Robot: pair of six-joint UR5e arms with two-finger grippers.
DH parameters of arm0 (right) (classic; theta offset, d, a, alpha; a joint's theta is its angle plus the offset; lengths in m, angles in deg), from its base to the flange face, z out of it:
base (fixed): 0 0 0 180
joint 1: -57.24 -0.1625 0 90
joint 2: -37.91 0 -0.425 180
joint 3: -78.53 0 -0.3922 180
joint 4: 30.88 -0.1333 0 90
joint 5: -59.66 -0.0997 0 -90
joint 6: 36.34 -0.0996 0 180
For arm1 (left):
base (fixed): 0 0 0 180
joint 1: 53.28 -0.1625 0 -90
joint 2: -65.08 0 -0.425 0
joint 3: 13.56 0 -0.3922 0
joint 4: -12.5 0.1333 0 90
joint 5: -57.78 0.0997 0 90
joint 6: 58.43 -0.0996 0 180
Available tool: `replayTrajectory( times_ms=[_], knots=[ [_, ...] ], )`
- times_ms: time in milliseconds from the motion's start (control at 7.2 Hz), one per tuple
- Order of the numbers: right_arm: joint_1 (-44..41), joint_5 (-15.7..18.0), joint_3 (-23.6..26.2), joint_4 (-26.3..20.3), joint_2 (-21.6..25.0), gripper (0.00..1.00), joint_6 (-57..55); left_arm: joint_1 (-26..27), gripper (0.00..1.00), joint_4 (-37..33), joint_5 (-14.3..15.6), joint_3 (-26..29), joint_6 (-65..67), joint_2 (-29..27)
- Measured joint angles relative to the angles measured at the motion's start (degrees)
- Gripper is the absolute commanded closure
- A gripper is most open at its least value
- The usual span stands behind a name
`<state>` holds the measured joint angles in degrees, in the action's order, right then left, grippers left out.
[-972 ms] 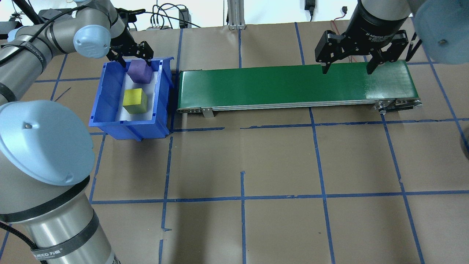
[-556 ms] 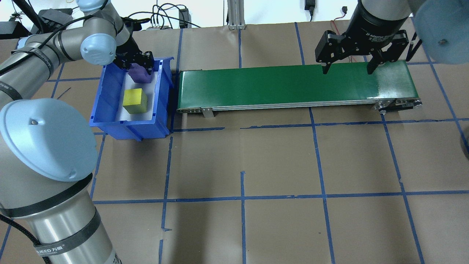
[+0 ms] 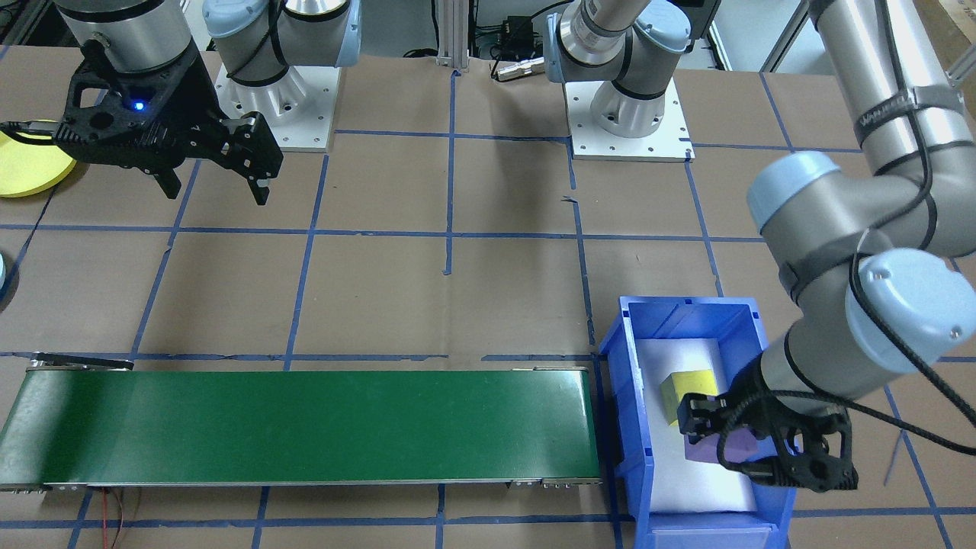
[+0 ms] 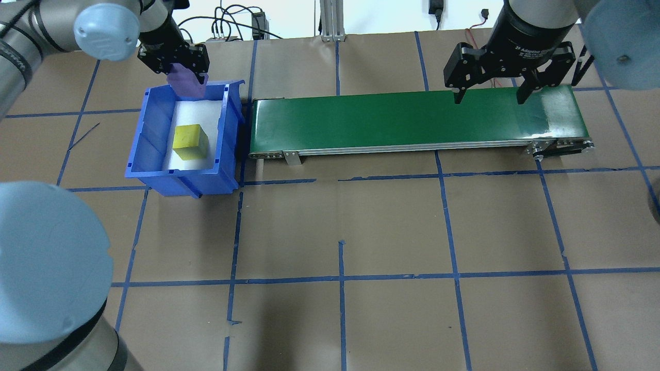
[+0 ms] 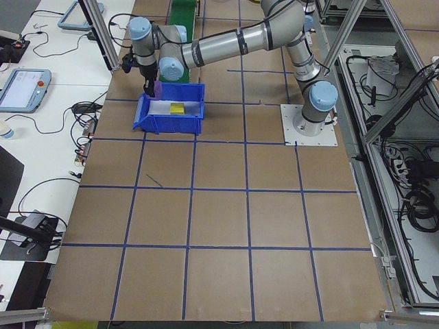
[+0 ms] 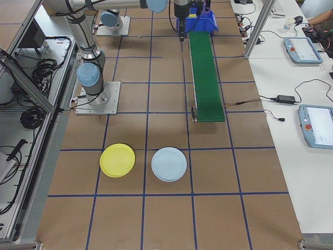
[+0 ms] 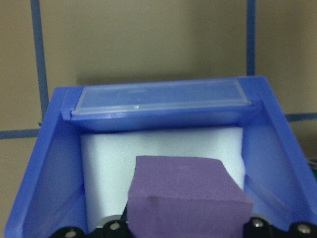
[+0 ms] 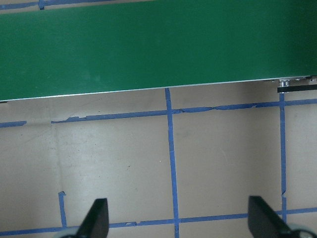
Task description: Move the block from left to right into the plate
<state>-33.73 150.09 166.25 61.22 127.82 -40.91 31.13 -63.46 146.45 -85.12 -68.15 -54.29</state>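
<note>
Holding the purple block (image 4: 188, 83) clamped between its fingers, the left gripper (image 4: 180, 61) has it raised above the far end of the blue bin (image 4: 154, 175), clear of the white foam liner; the left wrist view shows the purple block (image 7: 190, 198) seated square in the gripper with the bin's end wall beyond it. A yellow block (image 4: 190, 141) sits inside the bin, near its middle.

The step in hand looks like the carry from the bin to the green conveyor belt (image 4: 392, 121), which lies just beside the bin. To do it well, the block should go high enough to pass the bin's side wall nearest the belt, then travel level toward the belt's near end, with the grip kept firm since foam-like blocks can twist under a light pinch. Setting it down low and flat on the belt, centred across its width, would keep it from tumbling off an edge.

At the belt's far end the right gripper (image 4: 490, 98) hangs with its fingers spread apart, holding nothing. A yellow plate (image 6: 117, 160) and a light blue plate (image 6: 169, 164) lie on the bench beyond that far end of the belt.
</note>
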Motion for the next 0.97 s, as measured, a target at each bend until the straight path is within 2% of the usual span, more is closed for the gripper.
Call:
replayTrajectory(
  times_ms=[139, 278, 417, 556, 694, 972],
  knots=[
    [0.0, 0.0, 0.0, 0.0, 0.0, 0.00, 0.0, 2.6, 0.75, -1.6, 0.8, -0.1, 1.3, 1.8],
    [0.0, 0.0, -0.1, 0.0, 0.0, 0.00, 0.0, 6.3, 0.75, -1.7, 3.1, -0.2, 2.9, 2.4],
    [0.0, 0.0, -0.1, 0.0, 0.0, 0.00, 0.0, 9.6, 0.75, -0.6, 5.1, -0.7, 4.6, 2.1],
    [0.0, 0.0, -0.1, 0.0, 0.0, 0.00, 0.0, 12.1, 0.75, 2.9, 5.8, -2.6, 7.5, 1.0],
    [0.0, 0.1, -0.1, 0.0, 0.0, 0.00, 0.0, 14.0, 0.75, 7.6, 5.6, -5.2, 11.2, -0.5],
    [0.0, 0.1, -0.1, 0.0, 0.0, 0.00, 0.3, 15.7, 0.75, 11.2, 2.8, -7.2, 15.4, -3.0]
  ],
)
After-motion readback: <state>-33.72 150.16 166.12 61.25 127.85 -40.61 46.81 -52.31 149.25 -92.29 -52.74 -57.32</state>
